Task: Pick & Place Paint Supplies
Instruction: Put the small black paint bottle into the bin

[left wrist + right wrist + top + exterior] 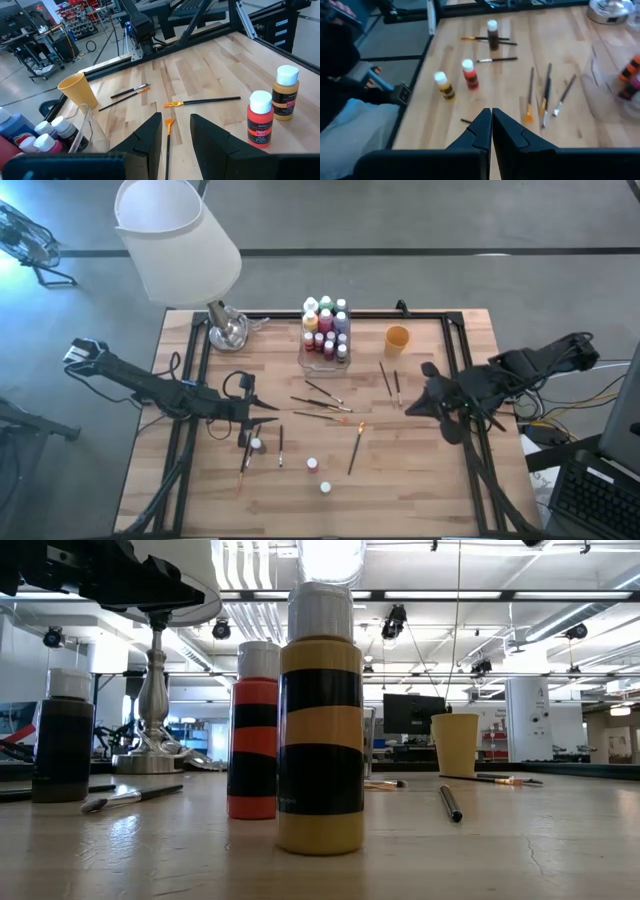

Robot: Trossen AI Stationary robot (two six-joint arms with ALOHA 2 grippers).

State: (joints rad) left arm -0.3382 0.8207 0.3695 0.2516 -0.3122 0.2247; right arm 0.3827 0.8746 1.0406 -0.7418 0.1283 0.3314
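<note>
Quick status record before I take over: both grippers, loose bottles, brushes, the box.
left gripper: open, empty, above the brushes at mid table
right gripper: shut, empty, over the table's right side
loose bottles: three upright near the front edge: yellow bottle, red bottle, dark bottle
paintbrushes: scattered flat across mid table, none held
clear box: at the back of the table, already holding several bottles
orange cup: upright, right of the box
</note>
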